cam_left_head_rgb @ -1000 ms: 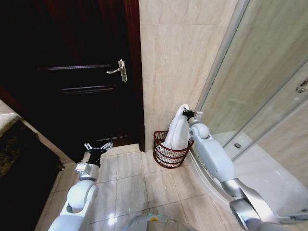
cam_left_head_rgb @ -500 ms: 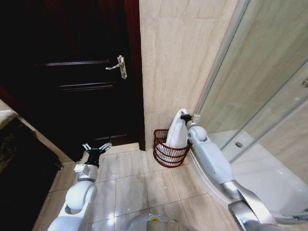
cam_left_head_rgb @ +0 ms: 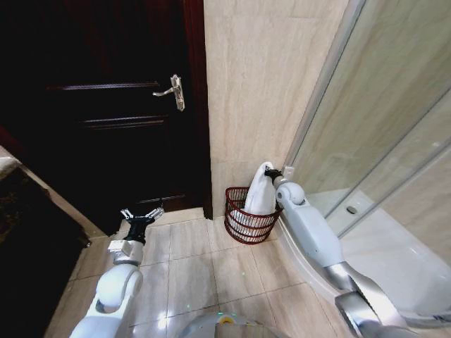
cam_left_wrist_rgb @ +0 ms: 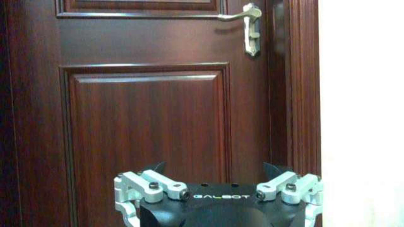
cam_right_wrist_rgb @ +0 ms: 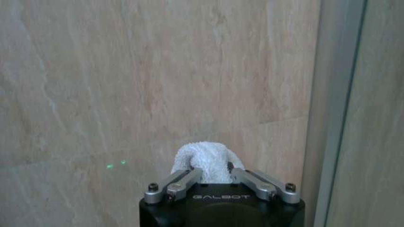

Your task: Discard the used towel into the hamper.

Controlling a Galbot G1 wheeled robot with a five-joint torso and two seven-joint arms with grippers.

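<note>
A white towel [cam_left_head_rgb: 261,191] hangs from my right gripper [cam_left_head_rgb: 273,172], its lower part down inside the hamper [cam_left_head_rgb: 247,221], a round red-brown wire basket on the floor against the tiled wall. In the right wrist view the towel [cam_right_wrist_rgb: 203,160] bulges out between the closed fingers [cam_right_wrist_rgb: 187,180], facing the wall. My left gripper [cam_left_head_rgb: 142,214] stands open low over the floor tiles, pointing at the door, well left of the hamper; its fingers [cam_left_wrist_rgb: 136,187] are spread with nothing between them.
A dark wooden door [cam_left_head_rgb: 106,105] with a metal lever handle [cam_left_head_rgb: 173,91] stands to the left. The glass shower enclosure [cam_left_head_rgb: 380,141] and its raised white base [cam_left_head_rgb: 394,260] close off the right side. Beige floor tiles [cam_left_head_rgb: 204,267] lie in front.
My right gripper has lowered with the towel, so more of the towel now sits inside the hamper. The camera view has shifted slightly. The left arm has stayed put.
</note>
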